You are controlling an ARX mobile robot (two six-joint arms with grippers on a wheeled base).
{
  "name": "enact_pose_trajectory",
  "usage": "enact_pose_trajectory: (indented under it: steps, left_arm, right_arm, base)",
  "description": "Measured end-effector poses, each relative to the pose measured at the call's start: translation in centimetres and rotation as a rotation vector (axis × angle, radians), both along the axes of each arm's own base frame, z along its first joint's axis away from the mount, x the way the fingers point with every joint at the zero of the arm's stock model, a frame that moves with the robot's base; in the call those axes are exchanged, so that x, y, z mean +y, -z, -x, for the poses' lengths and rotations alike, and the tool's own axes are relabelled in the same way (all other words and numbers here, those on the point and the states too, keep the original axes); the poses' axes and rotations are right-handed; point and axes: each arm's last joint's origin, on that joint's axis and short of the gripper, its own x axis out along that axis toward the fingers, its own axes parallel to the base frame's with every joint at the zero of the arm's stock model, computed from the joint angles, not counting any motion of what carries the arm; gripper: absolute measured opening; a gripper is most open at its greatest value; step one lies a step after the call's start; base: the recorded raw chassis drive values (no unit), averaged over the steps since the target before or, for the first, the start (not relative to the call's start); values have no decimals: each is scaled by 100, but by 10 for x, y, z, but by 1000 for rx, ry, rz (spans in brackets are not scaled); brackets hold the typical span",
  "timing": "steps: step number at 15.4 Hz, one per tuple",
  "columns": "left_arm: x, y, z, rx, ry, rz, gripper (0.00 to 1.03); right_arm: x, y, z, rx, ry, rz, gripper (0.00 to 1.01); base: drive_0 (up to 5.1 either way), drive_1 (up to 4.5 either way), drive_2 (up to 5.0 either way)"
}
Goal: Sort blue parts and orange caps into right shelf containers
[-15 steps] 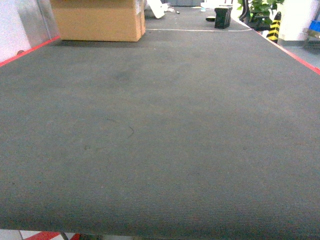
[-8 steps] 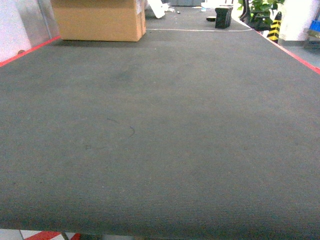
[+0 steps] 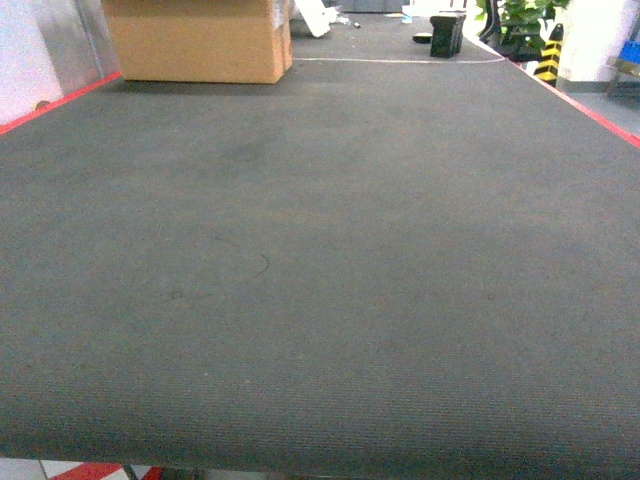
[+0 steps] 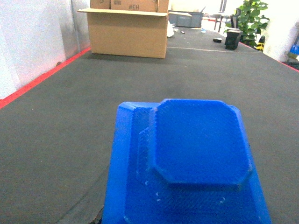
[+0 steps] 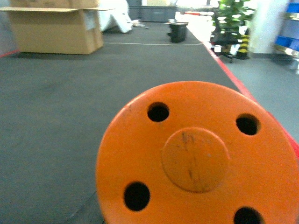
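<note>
Blue fills the lower half of our left wrist view: a blue part [image 4: 191, 163], its raised octagonal face toward the lens, sits so close that we judge our left claw is gripping it, though the fingers themselves are out of frame. On the right wrist view an orange cap [image 5: 198, 158] with four small holes and a scuffed round centre crowds the camera the same way, so we judge the right claw is closed on it too, again with no fingers showing.

Beyond both pieces lies a dark grey carpeted tabletop [image 3: 320, 300] edged with a red line [image 3: 60, 100]. Neither arm shows in the head view, and we see no bins or shelf clearly; a bit of blue at the far right edge is too small to identify.

Our main risk is that we carry both pieces while the grips are hidden from us. A loose hold could let either slip during travel or a turn of the base, and it would roll away over the carpet unseen. Dropping each into the wrong bin is another risk, since the targets are not yet in sight.

Farther off, a cardboard box [image 3: 195, 40] stands at the left, a small black object [image 3: 446, 33] rests beyond a white line, and a potted plant [image 3: 520, 20] stands at the far right beside a yellow-black striped post [image 3: 547, 55]. None blocks the tabletop immediately ahead.
</note>
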Motion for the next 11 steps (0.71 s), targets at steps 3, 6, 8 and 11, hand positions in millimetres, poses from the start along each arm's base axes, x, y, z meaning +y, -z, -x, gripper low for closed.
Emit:
enact_pose_trajectory:
  steps: [3, 6, 8, 11]
  left_arm:
    - [0, 6, 4, 5, 2, 0, 43]
    - [0, 11, 8, -8, 3, 0, 43]
    - [0, 11, 10, -8, 3, 0, 43]
    - [0, 17, 18, 42, 4, 0, 43]
  right_arm:
    - [-2, 4, 5, -5, 4, 2, 46]
    - [-2, 9, 8, -22, 6, 2, 46]
    - [-2, 9, 11, -23, 6, 2, 46]
    - [-2, 9, 14, -19, 6, 2, 46]
  base:
    - [0, 0, 0]
    - [0, 0, 0]
    - [0, 0, 0]
    - [0, 0, 0]
